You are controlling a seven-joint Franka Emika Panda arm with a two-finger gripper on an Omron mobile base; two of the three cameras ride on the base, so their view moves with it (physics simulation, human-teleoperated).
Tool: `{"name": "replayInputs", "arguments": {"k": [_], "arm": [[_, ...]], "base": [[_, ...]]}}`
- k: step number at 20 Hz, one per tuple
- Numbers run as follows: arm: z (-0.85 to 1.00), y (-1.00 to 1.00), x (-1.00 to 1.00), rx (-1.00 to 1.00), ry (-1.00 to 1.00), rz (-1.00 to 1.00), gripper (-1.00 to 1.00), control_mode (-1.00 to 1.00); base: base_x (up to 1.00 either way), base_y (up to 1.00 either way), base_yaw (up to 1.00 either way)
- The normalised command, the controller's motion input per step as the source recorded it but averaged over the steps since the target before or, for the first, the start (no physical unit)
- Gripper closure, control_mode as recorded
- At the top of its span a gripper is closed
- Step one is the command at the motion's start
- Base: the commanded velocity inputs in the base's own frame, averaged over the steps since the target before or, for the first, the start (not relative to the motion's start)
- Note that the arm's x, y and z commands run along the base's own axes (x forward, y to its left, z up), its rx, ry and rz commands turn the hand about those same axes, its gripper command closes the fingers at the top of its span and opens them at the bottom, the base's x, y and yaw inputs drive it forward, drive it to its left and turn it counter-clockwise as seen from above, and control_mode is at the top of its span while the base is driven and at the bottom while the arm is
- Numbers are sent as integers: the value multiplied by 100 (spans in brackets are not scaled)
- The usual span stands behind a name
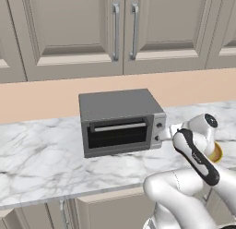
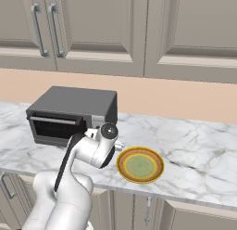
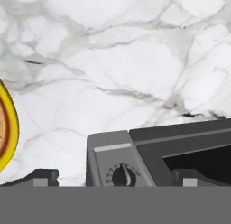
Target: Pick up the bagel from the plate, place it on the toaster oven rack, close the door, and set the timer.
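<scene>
The toaster oven (image 1: 119, 119) stands on the marble counter. Its door (image 1: 119, 133), with a dark glass window and a silver bar handle (image 1: 120, 127), lies shut against the front. My gripper (image 3: 116, 179) is open and empty. It hovers just right of the oven's front, by the control panel, and the timer knob (image 3: 122, 175) sits between its fingertips (image 3: 43, 177) in the hand view. The yellow plate (image 2: 140, 165) with green and orange rings lies to the right of the oven with nothing on it. The bagel is hidden. The toaster oven rack cannot be made out behind the dark glass.
Beige cabinet doors (image 1: 117, 29) hang above the counter behind a peach wall strip. Bare marble (image 2: 199, 141) stretches right of the plate and left of the oven (image 1: 41, 149). My arm's wrist (image 1: 198, 154) covers part of the plate in the left base view.
</scene>
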Motion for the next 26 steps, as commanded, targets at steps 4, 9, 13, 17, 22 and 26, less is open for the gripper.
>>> {"name": "replayInputs", "arguments": {"k": [4, 9, 13, 17, 22, 26], "arm": [[-25, -2, 29, 0, 0, 5, -100, -100], [-10, 0, 0, 0, 0, 2, -100, -100], [0, 0, 0, 0, 0, 0, -100, -100], [11, 0, -14, 1, 0, 0, -100, -100], [44, 0, -18, 5, 0, 0, -100, -100], [9, 8, -4, 3, 0, 3, -100, -100]], "base": [[0, 0, 0], [0, 0, 0], [0, 0, 0], [0, 0, 0], [0, 0, 0], [0, 0, 0]]}}
